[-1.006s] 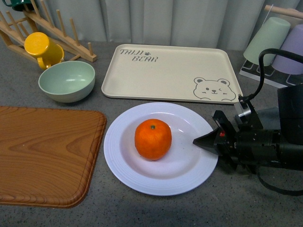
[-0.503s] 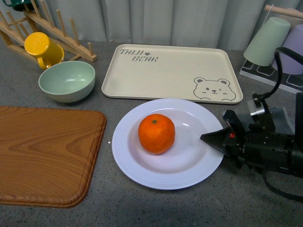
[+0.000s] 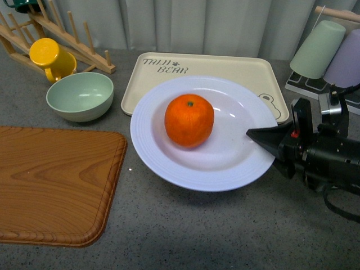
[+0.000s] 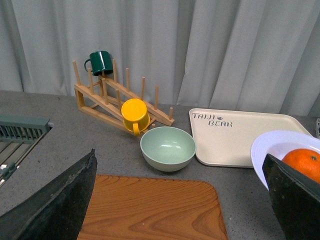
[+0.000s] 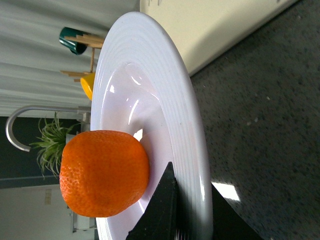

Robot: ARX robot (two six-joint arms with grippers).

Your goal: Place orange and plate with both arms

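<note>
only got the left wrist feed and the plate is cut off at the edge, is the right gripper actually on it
observer: yes, the right gripper is shut on the plate rim, one finger on each face in the right wrist view
operator: where's the orange sitting
observer: the orange sits in the well, a bit left of centre, clear of the fingertips
operator: plate over the tray yet
observer: partly, its far edge covers the near edge of the bear tray and most of the bear face

Grey speckled counter, pale pleated curtain behind
</note>
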